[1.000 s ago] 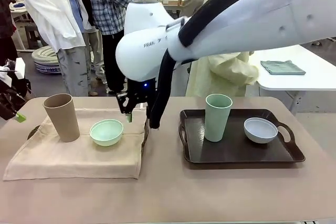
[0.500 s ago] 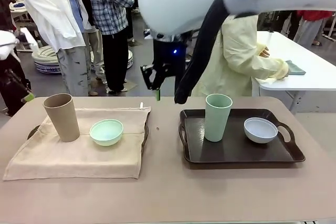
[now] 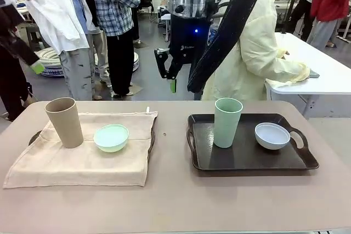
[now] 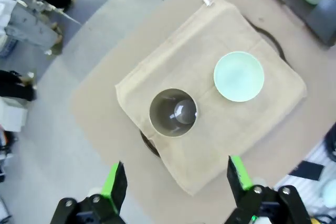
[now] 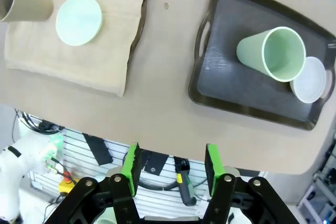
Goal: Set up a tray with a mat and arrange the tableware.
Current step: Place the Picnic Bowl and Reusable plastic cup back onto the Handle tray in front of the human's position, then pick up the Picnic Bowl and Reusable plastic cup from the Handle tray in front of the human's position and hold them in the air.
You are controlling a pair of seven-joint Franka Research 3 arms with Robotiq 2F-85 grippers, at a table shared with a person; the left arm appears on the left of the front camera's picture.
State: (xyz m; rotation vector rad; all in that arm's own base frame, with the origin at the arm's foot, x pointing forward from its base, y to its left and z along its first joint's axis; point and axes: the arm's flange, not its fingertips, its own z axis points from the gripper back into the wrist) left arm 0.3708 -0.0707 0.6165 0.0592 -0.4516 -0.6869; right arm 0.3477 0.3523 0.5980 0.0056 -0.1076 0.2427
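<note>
The left pincer [image 4: 176, 170] hangs high by the tabletop's [image 3: 175, 206] left end, jaws spread wide and empty. The right pincer [image 5: 171, 163] hovers above the far edge near the middle, jaws parted, gripping nothing. A mat [image 3: 82, 165] lies draped over the left tray [image 5: 138, 27], whose dark rim peeks out. On the mat the tan cup [image 3: 64, 121] stands upright at the far left corner, with the mint bowl [image 3: 111, 137] just beside it. On the bare right tray [image 3: 247, 163] the green cup [image 3: 227, 121] stands upright near the left edge and the white bowl [image 3: 272, 135] sits toward the far right corner.
</note>
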